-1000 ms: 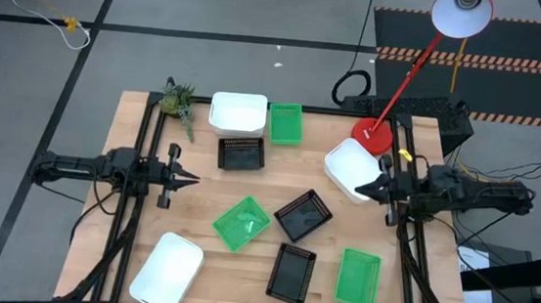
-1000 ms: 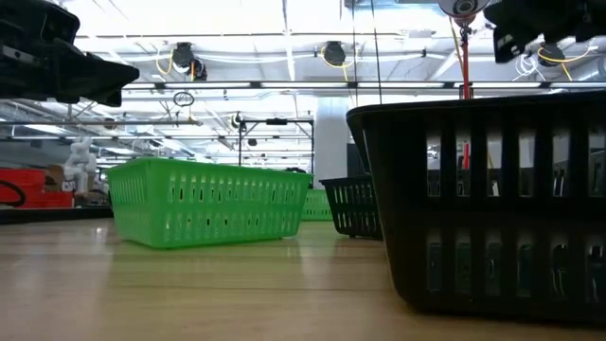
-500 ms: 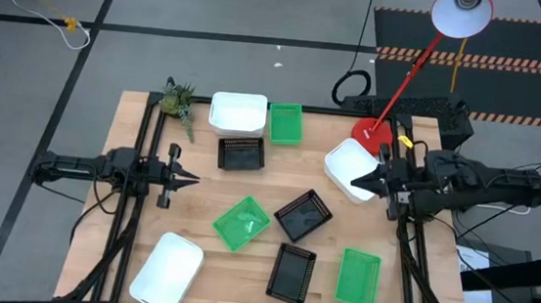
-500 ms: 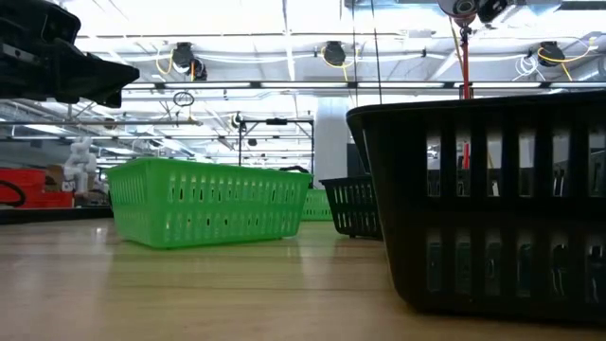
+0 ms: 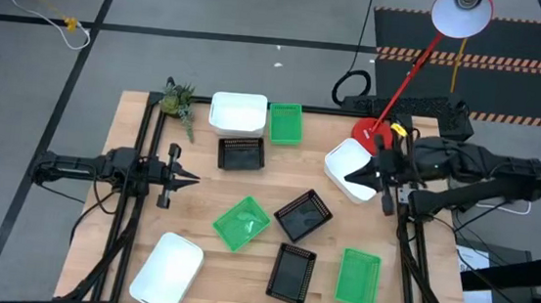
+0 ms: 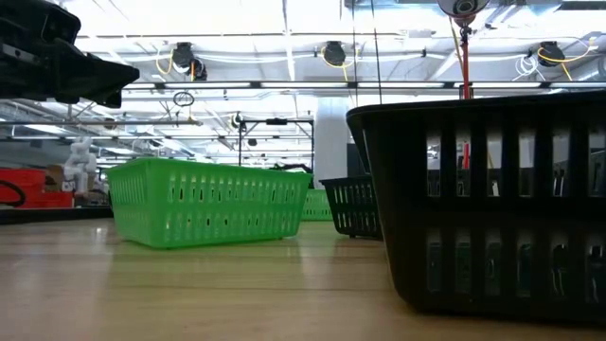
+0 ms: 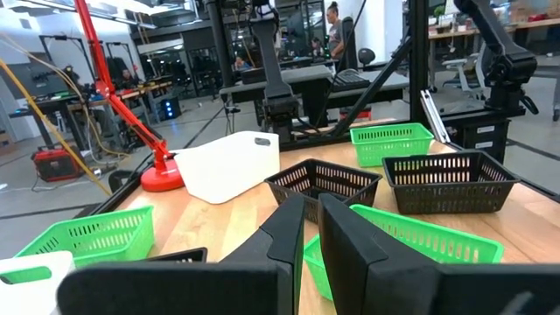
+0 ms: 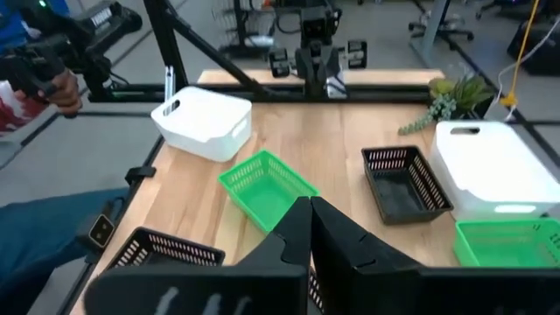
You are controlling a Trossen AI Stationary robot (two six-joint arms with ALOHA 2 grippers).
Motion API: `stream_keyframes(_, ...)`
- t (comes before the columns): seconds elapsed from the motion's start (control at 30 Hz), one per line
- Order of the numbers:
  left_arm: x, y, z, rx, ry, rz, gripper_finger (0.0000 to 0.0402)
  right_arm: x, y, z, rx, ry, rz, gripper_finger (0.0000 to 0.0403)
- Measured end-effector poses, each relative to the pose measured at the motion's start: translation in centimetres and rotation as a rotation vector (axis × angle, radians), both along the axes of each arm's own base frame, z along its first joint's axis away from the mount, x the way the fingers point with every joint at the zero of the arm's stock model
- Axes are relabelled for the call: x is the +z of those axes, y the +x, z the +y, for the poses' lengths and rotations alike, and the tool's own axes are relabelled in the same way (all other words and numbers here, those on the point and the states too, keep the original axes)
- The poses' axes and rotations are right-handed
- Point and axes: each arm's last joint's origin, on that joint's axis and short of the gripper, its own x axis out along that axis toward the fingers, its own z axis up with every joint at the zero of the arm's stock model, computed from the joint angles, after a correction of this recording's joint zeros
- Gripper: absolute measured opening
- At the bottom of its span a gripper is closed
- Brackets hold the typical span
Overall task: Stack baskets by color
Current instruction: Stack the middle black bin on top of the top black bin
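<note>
1. Baskets lie spread over the bench (image 5: 125, 247) in the high view; none sits nested in another that I can make out.
2. Far left of the frame, my left hand (image 5: 193, 178) hangs over the bench's left side, fingers close together with a thin slit between them, nothing in them.
3. Lower left, one white basket (image 5: 166, 272) lies tilted near the front edge.
4. Upper left of centre, a plant sprig (image 5: 178, 101) lies at the back corner; just right of it is a second white basket (image 5: 239, 112), with a black basket (image 5: 242, 153) directly below it in the frame.
5. Right of that white one is a green basket (image 5: 286, 122), just beside it.
6. Centre frame, a green basket (image 5: 241, 222) lies turned at an angle, then a black basket (image 5: 303, 214), also turned.
7. Lower centre, a black basket (image 5: 291, 272) and to its right a green basket (image 5: 358, 278).
8. Right of centre, the third white basket (image 5: 350, 168) rests near the red lamp base (image 5: 371, 134).
9. My right hand (image 5: 359, 176) shows over that basket's right edge, fingers pressed together; I cannot tell whether it touches it.
</note>
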Motion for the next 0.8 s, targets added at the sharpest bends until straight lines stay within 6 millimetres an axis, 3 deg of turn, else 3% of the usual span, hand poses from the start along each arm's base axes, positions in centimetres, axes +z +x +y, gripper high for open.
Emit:
stream_keyframes(0.13, 0.0, 0.0, 0.1, 0.022, -0.015, 0.001, 0.0042, 0.5, 1.0, 0.1, -0.005, 0.003, 0.059, 0.0000)
stream_keyframes(0.47, 0.2, 0.0, 0.1, 0.029, -0.058, -0.017, 0.0042, -0.6, 2.8, 0.3, -0.013, 0.008, 0.160, 0.0000)
stream_keyframes(0.8, 2.5, -0.5, 0.1, 0.023, -0.099, -0.115, 0.0042, -0.8, 3.1, 0.3, -0.010, 0.000, 0.169, 0.0000)
